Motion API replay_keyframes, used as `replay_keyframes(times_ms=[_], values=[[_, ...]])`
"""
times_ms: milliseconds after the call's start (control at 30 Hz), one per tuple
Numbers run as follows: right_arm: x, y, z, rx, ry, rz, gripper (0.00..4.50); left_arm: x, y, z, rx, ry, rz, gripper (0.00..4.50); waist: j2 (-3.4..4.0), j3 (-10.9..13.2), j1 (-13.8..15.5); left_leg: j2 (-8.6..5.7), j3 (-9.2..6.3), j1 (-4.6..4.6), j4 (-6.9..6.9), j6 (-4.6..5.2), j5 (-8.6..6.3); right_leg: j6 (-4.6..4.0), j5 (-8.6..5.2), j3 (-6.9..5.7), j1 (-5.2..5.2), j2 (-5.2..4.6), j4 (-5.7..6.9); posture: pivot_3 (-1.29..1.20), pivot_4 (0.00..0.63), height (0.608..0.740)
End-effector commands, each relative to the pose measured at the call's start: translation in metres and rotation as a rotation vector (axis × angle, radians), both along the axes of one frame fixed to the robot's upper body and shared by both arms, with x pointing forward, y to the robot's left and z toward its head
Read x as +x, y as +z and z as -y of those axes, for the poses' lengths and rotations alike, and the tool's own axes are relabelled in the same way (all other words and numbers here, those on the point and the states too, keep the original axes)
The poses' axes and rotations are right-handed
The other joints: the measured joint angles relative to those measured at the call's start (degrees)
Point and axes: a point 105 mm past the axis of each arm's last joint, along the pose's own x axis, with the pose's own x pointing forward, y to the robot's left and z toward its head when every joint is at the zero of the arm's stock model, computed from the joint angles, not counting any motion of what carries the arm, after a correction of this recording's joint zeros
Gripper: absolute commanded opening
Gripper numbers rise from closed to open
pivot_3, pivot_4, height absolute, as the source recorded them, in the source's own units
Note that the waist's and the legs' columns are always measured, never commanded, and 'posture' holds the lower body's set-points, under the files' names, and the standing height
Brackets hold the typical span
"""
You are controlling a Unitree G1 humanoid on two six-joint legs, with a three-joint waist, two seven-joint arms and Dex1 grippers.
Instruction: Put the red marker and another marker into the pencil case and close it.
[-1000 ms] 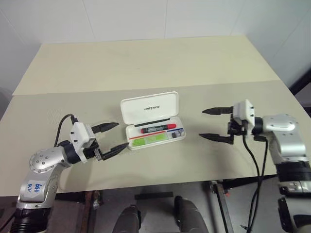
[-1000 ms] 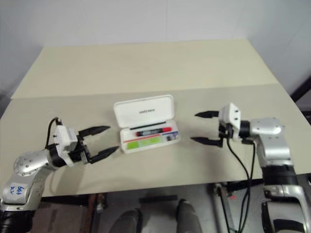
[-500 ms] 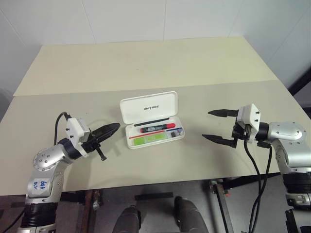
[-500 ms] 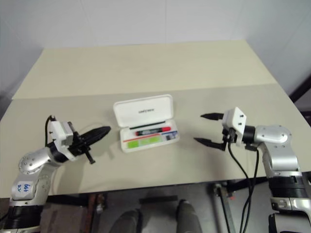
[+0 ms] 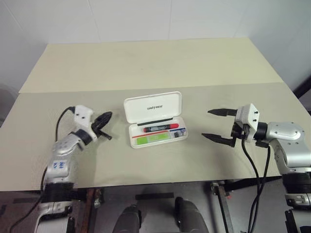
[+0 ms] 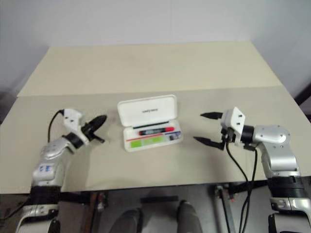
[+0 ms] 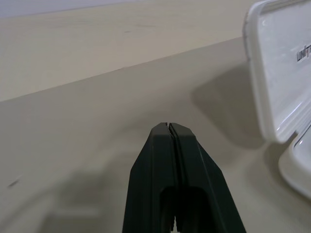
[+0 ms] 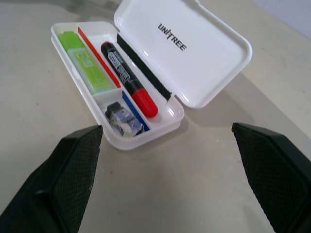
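Note:
The white pencil case [image 5: 146,114] lies open mid-table, its lid [image 8: 194,53] standing up behind the tray. In the tray lie the red marker [image 8: 129,80] and, nearer the front wall, the light-green marker [image 8: 82,56]. Both also show from the head, the red marker [image 5: 159,128] behind the green marker [image 5: 152,139]. My left gripper [image 5: 108,115] is shut and empty, level, just left of the lid and apart from it. Its closed fingertips [image 7: 168,127] point past the lid's edge [image 7: 252,73]. My right gripper [image 5: 214,124] stands open and empty to the right of the case, facing it.
A short purple-grey stub [image 8: 121,119] sits in the tray's small end compartment. The beige table [image 5: 146,68] has a seam across its middle and its front edge [image 5: 160,182] lies close below the arms. Black cables [image 5: 252,165] hang from the right wrist.
My left gripper went from open to shut and moved forward, up beside the lid's left edge. The right gripper stayed open in place. The case and markers have not moved.

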Motion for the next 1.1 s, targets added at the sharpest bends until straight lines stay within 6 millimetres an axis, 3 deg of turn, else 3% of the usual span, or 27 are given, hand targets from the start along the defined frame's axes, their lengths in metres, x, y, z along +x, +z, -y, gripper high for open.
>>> replay_keyframes(times_ms=[33, 333, 467, 633, 1000, 1100], values=[[-0.002, 0.009, -0.003, 0.001, 0.01, 0.05, 4.5, 0.014, 0.01, 0.018, 0.0, -0.051, 0.025, 0.05, 0.0, 0.0, 0.1, 0.0, 0.01, 0.0, 0.0, -0.02, 0.01, 0.0, 0.0, 0.0, 0.0, 0.0, 0.0, 0.0, 0.15, 0.74], [-0.003, -0.005, 0.006, 0.01, -0.009, 0.032, 4.5, 0.028, 0.032, 0.035, -0.003, -0.129, 0.13, 0.05, -0.01, 0.0, 0.1, 0.0, 0.06, -0.08, -0.04, -0.13, 0.07, 0.06, 0.03, -0.01, -0.01, 0.0, -0.07, 0.0, 0.15, 0.74], [-0.003, -0.012, 0.012, 0.012, -0.014, 0.024, 4.5, 0.019, 0.054, 0.046, 0.03, -0.205, 0.293, 0.05, -0.01, 0.0, 0.2, -0.01, 0.06, -0.11, -0.04, -0.13, 0.07, 0.07, 0.04, -0.02, -0.01, -0.01, -0.11, 0.0, 0.15, 0.74], [-0.004, -0.019, 0.016, 0.007, -0.008, 0.027, 4.5, 0.004, 0.061, 0.068, 0.136, -0.359, 0.395, 0.05, -0.01, 0.0, 0.2, -0.01, 0.06, -0.12, -0.03, -0.13, 0.07, 0.1, 0.05, -0.01, 0.0, -0.01, -0.13, 0.0, 0.15, 0.74], [-0.005, -0.028, 0.022, 0.009, -0.013, 0.034, 4.5, -0.016, 0.041, 0.097, 0.236, -0.604, 0.363, 0.05, -0.01, 0.0, 0.2, -0.01, 0.07, -0.11, 0.0, -0.12, 0.07, 0.11, 0.06, 0.0, 0.02, 0.0, -0.11, 0.0, 0.15, 0.74], [-0.007, -0.023, 0.017, 0.01, -0.012, 0.049, 4.5, -0.021, 0.021, 0.101, 0.292, -0.691, 0.255, 0.05, 0.0, 0.0, 0.2, -0.01, 0.06, -0.11, 0.0, -0.12, 0.07, 0.11, 0.06, -0.01, 0.01, 0.0, -0.09, 0.0, 0.15, 0.74]])
